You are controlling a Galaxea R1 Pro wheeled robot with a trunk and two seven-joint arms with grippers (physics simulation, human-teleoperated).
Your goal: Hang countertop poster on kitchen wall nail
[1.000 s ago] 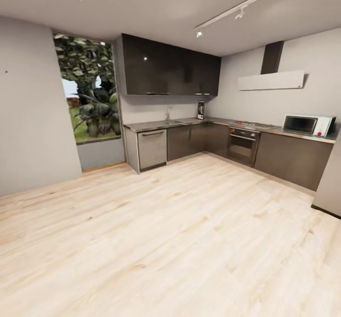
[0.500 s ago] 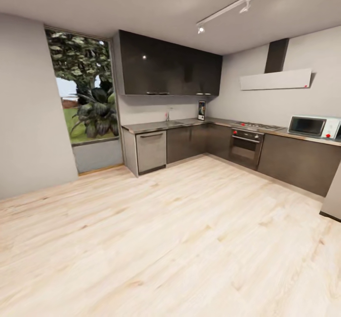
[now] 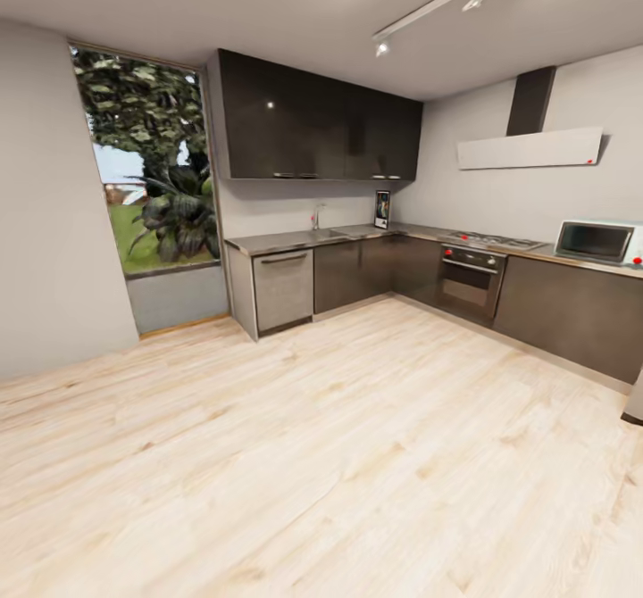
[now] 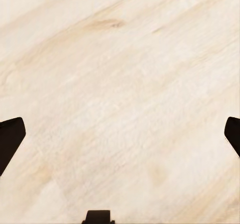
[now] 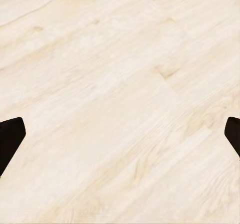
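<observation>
**A:** ok so where are we? From the head view we're out on the pale wood floor [image 3: 339, 455], looking across at the kitchen. The kitchen countertop [image 3: 295, 240] runs in an L over dark cabinets, with the tap [image 3: 314, 216] at the sink on the left run and the gas hob [image 3: 489, 242] on the right run.

**B:** And the poster [image 3: 382, 209]? We see it standing upright on the countertop, back in the corner against the wall, just under the dark upper cabinets [image 3: 313, 120]. It's tiny from here, so we can't make out the print (just a dark frame with a light border).

**A:** yep, well apart from us. There's also a microwave [image 3: 600, 243] on the far right end of the counter, an oven [image 3: 468, 284] below the hob, a range hood [image 3: 529, 145] above it, and a tall window [image 3: 147, 165] with plants outside on the left.

**B:** Grippers?

**A:** The left gripper [image 4: 120, 139] has its dark fingertips [image 4: 10, 139] at opposite edges of the left wrist view, spread wide, nothing between them but floor. Same for the right gripper [image 5: 120, 139], with fingertips [image 5: 10, 139] far apart over bare planks, holding nothing.
</observation>
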